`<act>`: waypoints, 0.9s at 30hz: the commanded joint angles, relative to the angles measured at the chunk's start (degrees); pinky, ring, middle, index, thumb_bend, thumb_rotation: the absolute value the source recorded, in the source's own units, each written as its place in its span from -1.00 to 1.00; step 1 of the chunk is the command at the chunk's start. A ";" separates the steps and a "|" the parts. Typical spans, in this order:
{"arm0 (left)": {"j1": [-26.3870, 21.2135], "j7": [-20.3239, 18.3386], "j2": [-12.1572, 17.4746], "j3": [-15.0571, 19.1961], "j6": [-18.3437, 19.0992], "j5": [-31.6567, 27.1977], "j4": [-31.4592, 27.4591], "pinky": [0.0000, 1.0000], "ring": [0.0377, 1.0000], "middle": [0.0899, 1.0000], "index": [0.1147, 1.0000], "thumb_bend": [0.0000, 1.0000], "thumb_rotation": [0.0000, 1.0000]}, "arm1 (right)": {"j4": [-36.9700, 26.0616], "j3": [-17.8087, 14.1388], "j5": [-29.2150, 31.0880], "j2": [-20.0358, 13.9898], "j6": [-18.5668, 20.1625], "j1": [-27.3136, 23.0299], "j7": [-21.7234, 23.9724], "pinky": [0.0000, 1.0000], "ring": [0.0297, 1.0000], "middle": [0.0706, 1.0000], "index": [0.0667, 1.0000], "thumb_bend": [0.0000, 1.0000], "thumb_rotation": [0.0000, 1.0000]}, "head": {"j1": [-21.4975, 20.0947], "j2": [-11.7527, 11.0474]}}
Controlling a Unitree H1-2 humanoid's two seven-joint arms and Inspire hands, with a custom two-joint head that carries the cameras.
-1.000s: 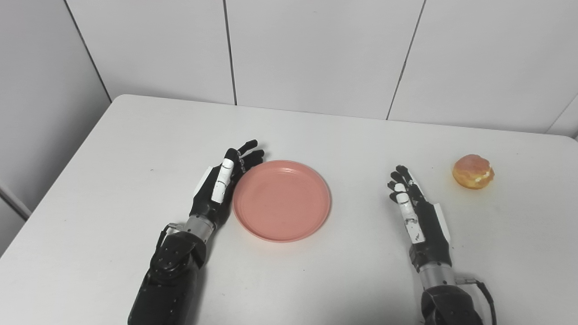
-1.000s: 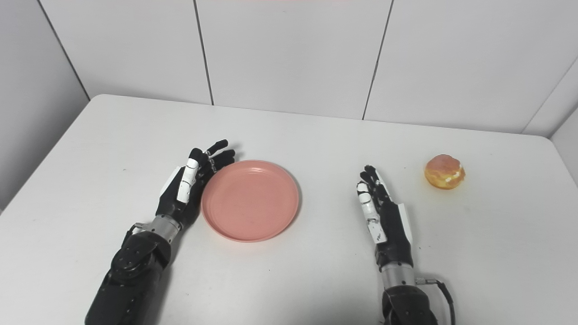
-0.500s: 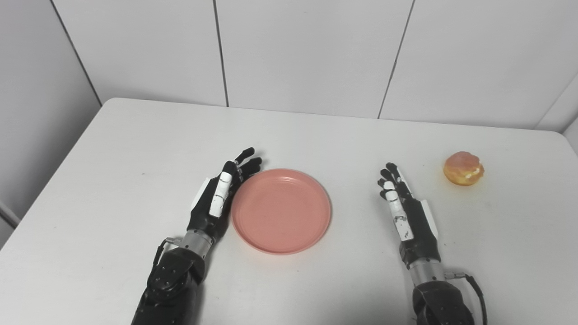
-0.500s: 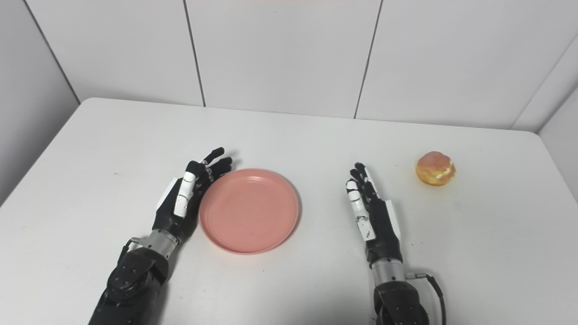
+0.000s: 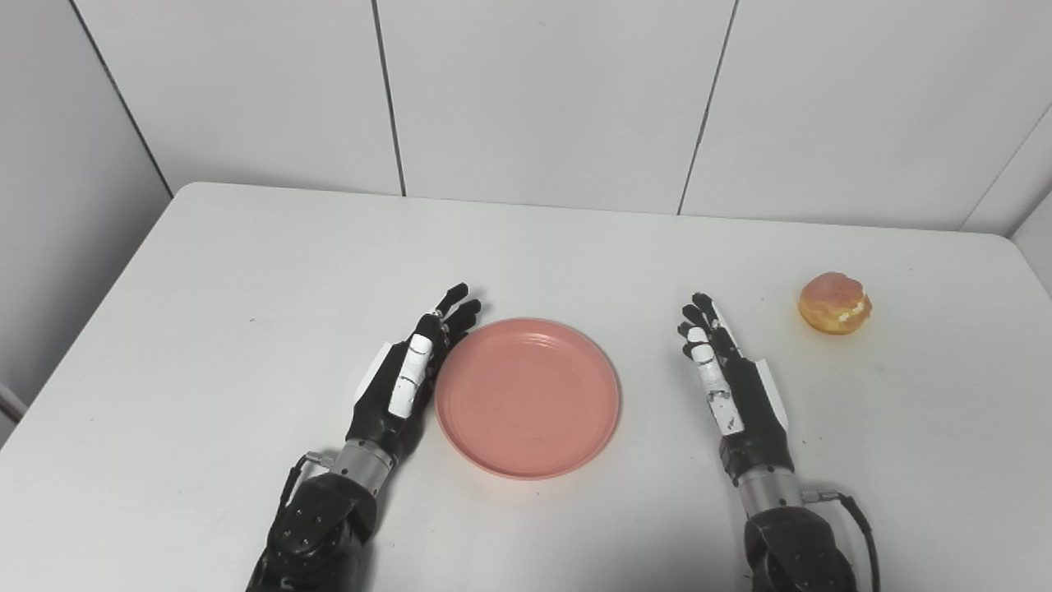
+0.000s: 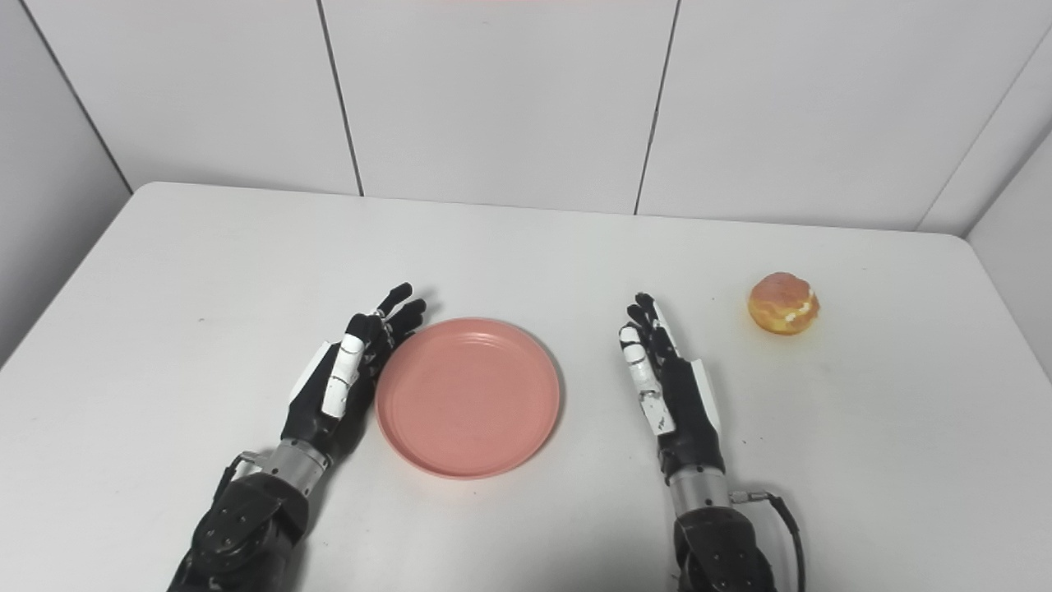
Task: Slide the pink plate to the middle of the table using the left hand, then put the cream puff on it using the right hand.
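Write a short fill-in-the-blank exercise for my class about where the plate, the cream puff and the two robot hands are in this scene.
1. The left robot hand rests against the ____ edge of the pink plate.
2. The cream puff lies on the ____, not on the plate.
3. The right robot hand is open and lies between the plate and the ____.
4. The plate has ____ on it.

Missing words: left; table; cream puff; nothing
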 commanded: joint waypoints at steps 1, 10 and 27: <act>1.11 -1.53 -0.91 -1.58 1.60 0.01 -1.67 0.94 0.93 0.86 0.85 0.43 1.00 | -1.27 0.07 0.21 -0.01 -0.93 -1.75 0.19 0.87 0.84 0.87 0.91 0.09 0.90 | 0.30 0.15; 2.44 -1.54 -1.28 -3.77 2.82 0.74 -4.43 0.97 0.94 0.86 0.85 0.43 0.98 | -1.56 -0.29 0.54 0.03 -1.07 -1.54 0.14 0.85 0.83 0.85 0.88 0.11 0.85 | 0.88 0.47; 2.73 -1.90 -1.35 -6.42 1.89 1.37 -4.87 0.98 0.96 0.92 0.90 0.42 1.00 | -2.82 -0.57 1.08 -0.15 0.05 -1.14 0.23 0.85 0.82 0.84 0.86 0.07 0.82 | 1.98 1.15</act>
